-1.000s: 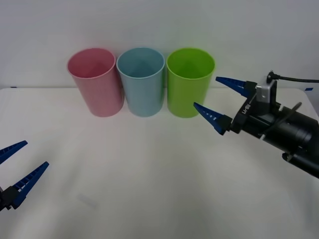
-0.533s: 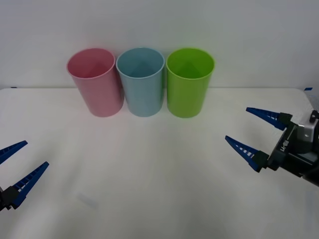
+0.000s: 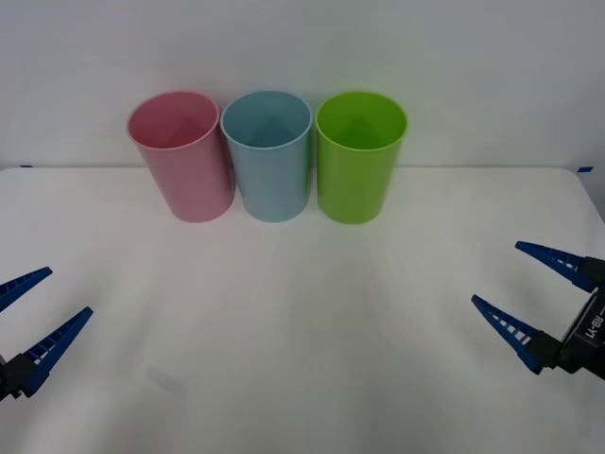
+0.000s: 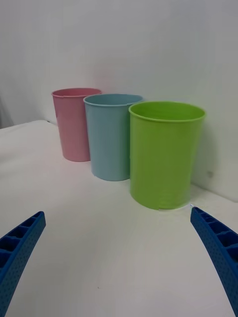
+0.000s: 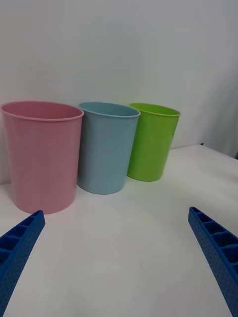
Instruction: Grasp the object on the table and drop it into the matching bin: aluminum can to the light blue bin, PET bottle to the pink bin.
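Note:
The light blue bin stands upright at the back of the white table, between the pink bin and a lime green one. The aluminum can is out of view, and so is the PET bottle. My right gripper hovers open over the table's front right, well away from the bins, with nothing between its fingers. My left gripper waits open at the front left, also empty. In the right wrist view the light blue bin is the middle one; the left wrist view shows it beside the pink bin.
The lime green bin touches the light blue bin's right side and is the nearest one in the right wrist view. A plain white wall rises behind the bins. The tabletop stretches bare between the two grippers.
My right gripper has drawn back from beside the lime green bin, down and toward the table's front right, staying open. The left gripper and the bins have not moved.

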